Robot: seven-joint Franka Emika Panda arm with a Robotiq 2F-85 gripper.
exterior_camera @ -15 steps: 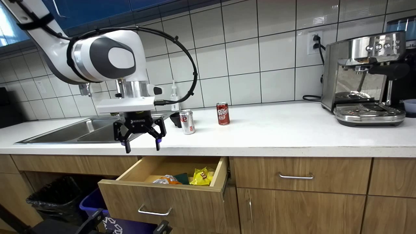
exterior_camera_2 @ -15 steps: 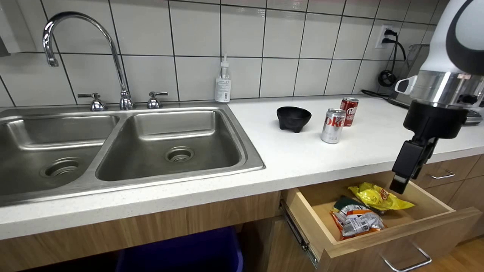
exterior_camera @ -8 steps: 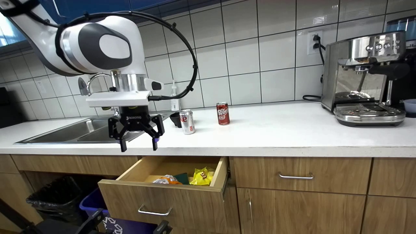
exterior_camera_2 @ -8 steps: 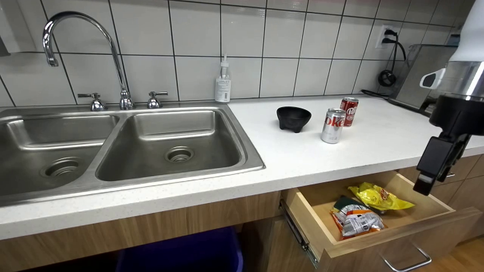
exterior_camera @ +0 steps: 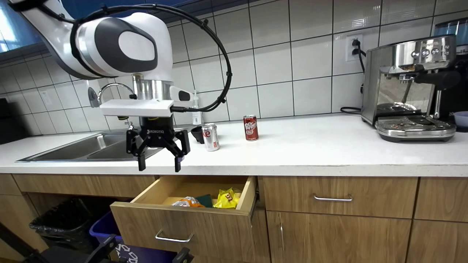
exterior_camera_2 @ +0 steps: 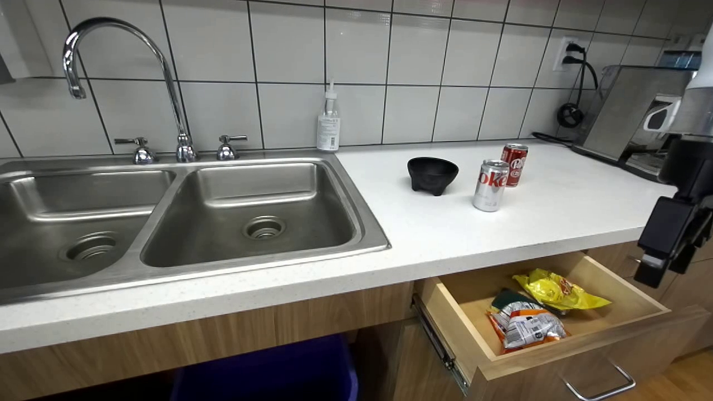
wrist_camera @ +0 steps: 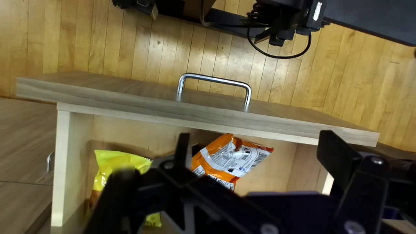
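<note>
My gripper stands open above the pulled-out wooden drawer, its fingers wide apart and nothing between them. In the wrist view its black fingers frame an orange and silver snack bag lying lower down in the drawer. A yellow bag is to the left there, partly covered by the gripper. An exterior view shows both bags, with a dark green item beside the orange and silver bag. The gripper appears there at the right edge, apart from everything in the drawer.
On the white counter stand a silver Coke can, a red Dr Pepper can and a black bowl. A double sink adjoins them. An espresso machine is farther along. Below are bins and the drawer handle.
My open gripper has shifted toward the right edge of an exterior view, away from the sink. In the other exterior view's frames it went slightly left, then back right. The bags and drawer stayed put.
</note>
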